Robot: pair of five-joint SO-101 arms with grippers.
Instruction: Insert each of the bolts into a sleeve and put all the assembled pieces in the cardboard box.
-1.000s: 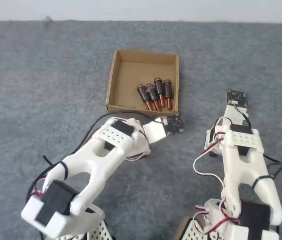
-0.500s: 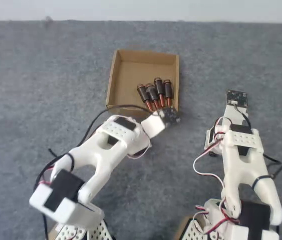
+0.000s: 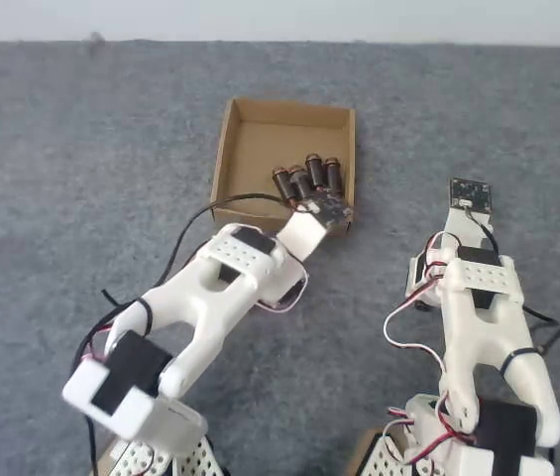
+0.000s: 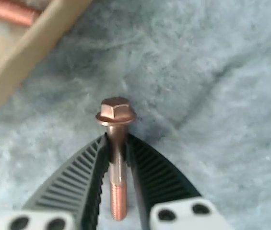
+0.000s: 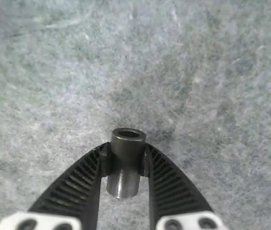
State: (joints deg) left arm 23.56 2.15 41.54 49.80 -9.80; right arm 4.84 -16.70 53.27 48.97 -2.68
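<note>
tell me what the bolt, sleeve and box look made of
Bolt: metal, copper-toned, shiny hex head and cut thread. Sleeve: probably dark metal, smooth with a dull sheen, though plastic is possible. Box: plain brown cardboard, matte, thin folded walls.

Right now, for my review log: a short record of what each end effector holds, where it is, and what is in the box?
left end effector: shut on bolt, head pointing outward, at the cardboard box's near edge
right end effector: shut on sleeve, bore open outward, above the grey mat, apart from the box
box contents: four assembled pieces, along its right side
pending: bolt not yet in sleeve
</note>
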